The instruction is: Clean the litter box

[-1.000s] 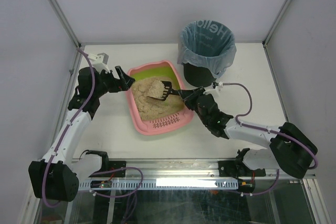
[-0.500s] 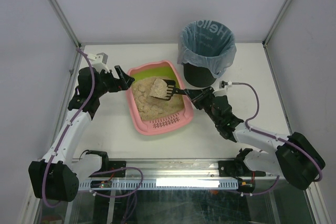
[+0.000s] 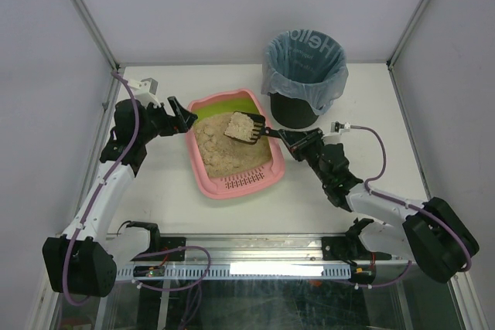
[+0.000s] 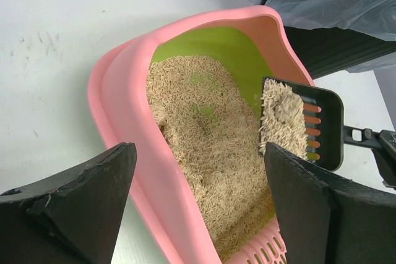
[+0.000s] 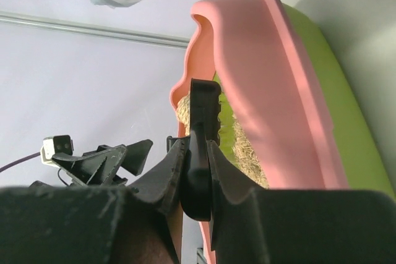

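Right gripper (image 3: pixel 285 137): jaws clamped on the handle of the black slotted scoop (image 3: pixel 245 127); left gripper (image 3: pixel 182 116): jaws spread wide, nothing between them that they grasp.

Top view: the litter box (image 3: pixel 232 188) lies on the white table (image 3: pixel 162 191), between the two arms, slotted ledge toward the arm bases, beige litter (image 3: pixel 220 152) heaped inside; the scoop blade carries a clump of litter and sits over the far right part of the box, close to the right rim; the black bin (image 3: pixel 294 110) with its blue bag (image 3: pixel 304 75) stands just beyond the box's far right corner; the left gripper is at the box's far left corner; contact with the rim cannot be determined.

Left wrist view: both fingers (image 4: pixel 80 196) frame the picture, well apart; the pink left wall of the box runs between them; the green inner wall is exposed at the far end; the loaded scoop is at the right rim.

Right wrist view: the fingers (image 5: pixel 166 174) press on the scoop handle from both sides; the pink rim of the box rises just beyond.
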Action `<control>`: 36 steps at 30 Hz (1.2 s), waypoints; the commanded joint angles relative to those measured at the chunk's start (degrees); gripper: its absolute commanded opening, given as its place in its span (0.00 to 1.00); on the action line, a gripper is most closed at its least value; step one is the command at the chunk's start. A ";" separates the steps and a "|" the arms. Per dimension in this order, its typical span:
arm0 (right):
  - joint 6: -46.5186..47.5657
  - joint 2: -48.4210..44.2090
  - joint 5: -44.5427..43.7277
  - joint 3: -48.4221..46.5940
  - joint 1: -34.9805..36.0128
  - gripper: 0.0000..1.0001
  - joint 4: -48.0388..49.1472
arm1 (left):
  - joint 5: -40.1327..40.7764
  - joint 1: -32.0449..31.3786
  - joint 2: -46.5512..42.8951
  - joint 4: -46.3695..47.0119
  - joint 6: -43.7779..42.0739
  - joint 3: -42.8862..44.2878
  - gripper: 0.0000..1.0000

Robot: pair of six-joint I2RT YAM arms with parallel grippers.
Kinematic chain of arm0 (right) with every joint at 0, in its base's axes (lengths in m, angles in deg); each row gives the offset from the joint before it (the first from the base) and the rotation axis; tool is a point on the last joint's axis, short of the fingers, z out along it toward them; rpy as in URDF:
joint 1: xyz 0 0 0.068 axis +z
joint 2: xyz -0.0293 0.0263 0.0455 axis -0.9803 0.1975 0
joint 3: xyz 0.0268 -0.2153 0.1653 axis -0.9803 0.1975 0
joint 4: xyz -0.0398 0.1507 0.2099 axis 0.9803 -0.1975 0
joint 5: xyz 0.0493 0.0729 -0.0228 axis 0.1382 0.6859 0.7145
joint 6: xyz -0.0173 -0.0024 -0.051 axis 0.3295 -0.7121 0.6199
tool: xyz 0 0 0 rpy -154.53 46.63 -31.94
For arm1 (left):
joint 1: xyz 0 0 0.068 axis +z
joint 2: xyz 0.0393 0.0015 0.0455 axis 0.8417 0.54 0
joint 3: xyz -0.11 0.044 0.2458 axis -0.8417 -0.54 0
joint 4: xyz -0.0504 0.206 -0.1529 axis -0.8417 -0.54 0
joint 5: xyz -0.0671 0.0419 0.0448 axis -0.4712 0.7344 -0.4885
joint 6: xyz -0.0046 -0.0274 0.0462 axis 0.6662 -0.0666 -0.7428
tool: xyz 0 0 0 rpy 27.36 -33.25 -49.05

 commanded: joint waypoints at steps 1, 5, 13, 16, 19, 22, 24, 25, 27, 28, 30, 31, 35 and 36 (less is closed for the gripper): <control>0.51 -0.03 3.25 -2.99 -1.41 0.00 8.41 | -0.70 0.70 -0.48 3.00 0.33 -0.14 0.87; -1.92 -1.47 3.77 -2.64 -3.96 0.00 6.33 | -1.27 0.72 0.18 2.81 0.34 0.06 0.86; -2.85 4.50 9.27 -5.58 -3.33 0.00 11.34 | -0.67 0.77 0.12 2.66 0.29 -0.12 0.87; -4.10 5.83 8.72 -4.13 -4.17 0.00 15.95 | -0.90 0.73 0.52 2.81 0.29 0.24 0.87; -6.27 5.58 9.26 -4.37 -5.08 0.00 14.50 | -0.87 0.69 0.64 2.58 0.16 0.30 0.86; -4.46 8.86 11.85 -6.80 -2.07 0.00 17.14 | -0.56 0.72 0.63 2.72 0.34 0.20 0.87; -7.37 8.07 9.16 -3.70 -5.04 0.00 18.30 | -1.39 0.74 1.35 2.74 0.34 0.83 0.86; -8.92 7.74 8.48 -2.91 -5.71 0.00 18.01 | -1.55 0.75 1.51 2.61 0.34 0.84 0.86; -7.04 9.11 11.44 -5.69 -4.00 0.00 17.84 | -1.01 0.77 1.18 2.57 0.34 0.32 0.86; -5.77 10.20 12.31 -7.13 -2.12 0.00 17.74 | -0.67 0.75 0.99 2.54 0.34 0.16 0.87; -7.04 10.96 11.91 -5.93 -3.98 0.00 20.32 | -0.70 0.83 1.14 2.65 0.39 0.53 0.87; -9.19 10.50 10.42 -3.90 -5.73 0.00 20.60 | -0.95 0.86 1.36 2.63 0.34 0.79 0.87; -6.42 11.00 13.21 -7.06 -2.61 0.00 17.81 | -0.22 0.80 0.94 2.44 0.27 0.19 0.87; -6.29 11.32 13.36 -7.29 -2.77 0.00 18.56 | -0.14 0.87 1.06 2.43 0.33 0.24 0.87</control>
